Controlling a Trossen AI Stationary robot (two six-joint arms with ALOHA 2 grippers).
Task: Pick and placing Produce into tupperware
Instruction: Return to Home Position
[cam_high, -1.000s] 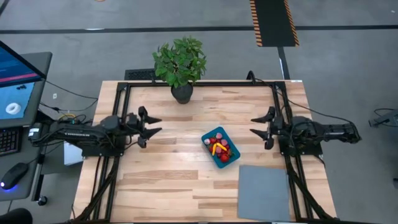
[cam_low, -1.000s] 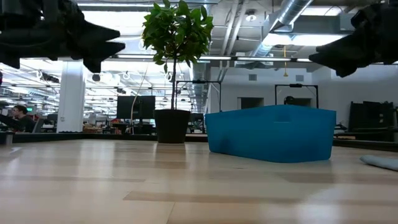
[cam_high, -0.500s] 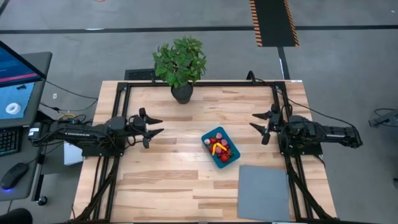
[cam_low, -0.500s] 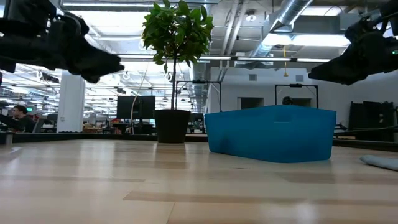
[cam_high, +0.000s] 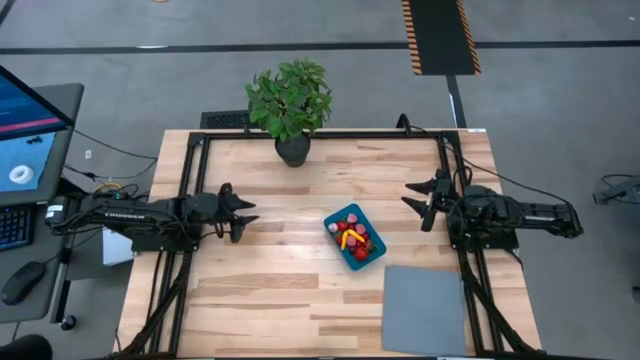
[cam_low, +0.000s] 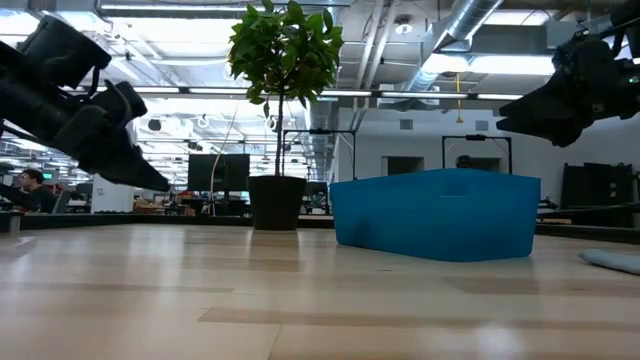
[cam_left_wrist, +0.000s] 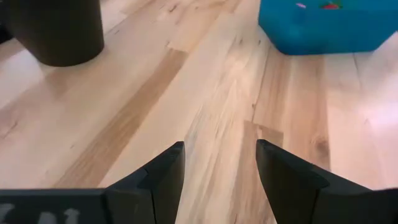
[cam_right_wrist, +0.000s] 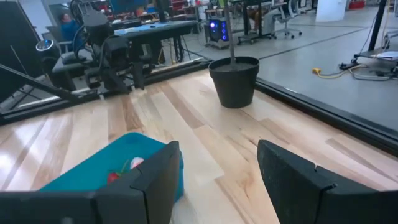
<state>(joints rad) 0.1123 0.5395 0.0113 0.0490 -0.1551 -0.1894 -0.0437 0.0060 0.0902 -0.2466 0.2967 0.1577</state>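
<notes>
The teal-blue tub (cam_high: 355, 237) stands on the wooden table right of centre, and the small red, pink and yellow produce pieces (cam_high: 353, 236) lie inside it. In the low view the tub (cam_low: 435, 215) hides them. My left gripper (cam_high: 247, 213) hovers open over the table's left part, tipped down toward the board, well left of the tub. In its wrist view (cam_left_wrist: 221, 146) only bare wood lies between the fingers. My right gripper (cam_high: 407, 196) hovers open to the right of the tub, above the table, and the tub (cam_right_wrist: 106, 168) shows just ahead of its fingers.
A potted plant (cam_high: 290, 100) stands at the far edge, its dark pot (cam_low: 277, 203) left of the tub. A flat grey mat (cam_high: 424, 310) lies at the near right corner. Bare wood spreads across the table's middle and near left.
My left gripper has tipped its fingers downward and sunk toward the table. My right gripper has turned slightly about its own axis and then kept still. The tub and the produce have not moved.
</notes>
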